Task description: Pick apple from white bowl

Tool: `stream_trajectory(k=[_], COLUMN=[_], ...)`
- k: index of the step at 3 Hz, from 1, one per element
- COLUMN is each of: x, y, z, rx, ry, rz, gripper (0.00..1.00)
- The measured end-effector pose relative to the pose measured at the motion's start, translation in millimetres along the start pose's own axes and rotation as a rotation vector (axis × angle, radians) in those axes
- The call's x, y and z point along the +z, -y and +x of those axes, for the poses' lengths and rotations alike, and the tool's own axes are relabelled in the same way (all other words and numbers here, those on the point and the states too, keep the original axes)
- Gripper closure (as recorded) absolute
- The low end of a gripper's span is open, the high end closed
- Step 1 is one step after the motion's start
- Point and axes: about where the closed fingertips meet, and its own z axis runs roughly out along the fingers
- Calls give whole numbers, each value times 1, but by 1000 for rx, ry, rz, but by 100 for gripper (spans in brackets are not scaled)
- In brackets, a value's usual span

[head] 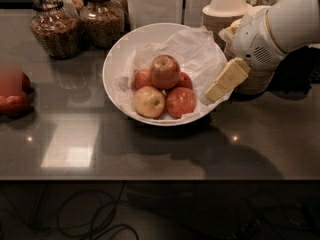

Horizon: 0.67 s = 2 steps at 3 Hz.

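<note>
Below the front edge of the table (150,156), dark cables (90,219) loop on the floor. The near strip of the table is bare and glossy across its whole width. At the far left edge lie red objects (14,104), partly blurred, well apart from everything else.

The white bowl (108,71) stands mid-table, its near rim set back from the front edge. At its right rim hangs the claw (214,90), pale yellow and slanting down to the left. Its tip is over the crumpled paper (192,49) just inside the rim, near a red apple (181,102) but apart from it. I cannot tell whether the claw is wide or narrow.

The apple (165,71) sits on top of the pile in the middle of the bowl. It rests on a paler apple (149,102) at front left, the red apple at front right, and two smaller red ones half hidden behind. The space above it is open.

The white arm (280,29) runs from the claw to the right edge, in front of a stack of beige bowls (227,9). At the far left, two glass jars (50,29) stand near the bowl's far rim.
</note>
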Motion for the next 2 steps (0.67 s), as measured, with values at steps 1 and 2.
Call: stream_trajectory(k=[1, 2], x=[29, 52], y=[-5, -10], z=[-19, -30], rx=[-51, -89], ry=[80, 114], rz=[-89, -174], gripper=[0, 0])
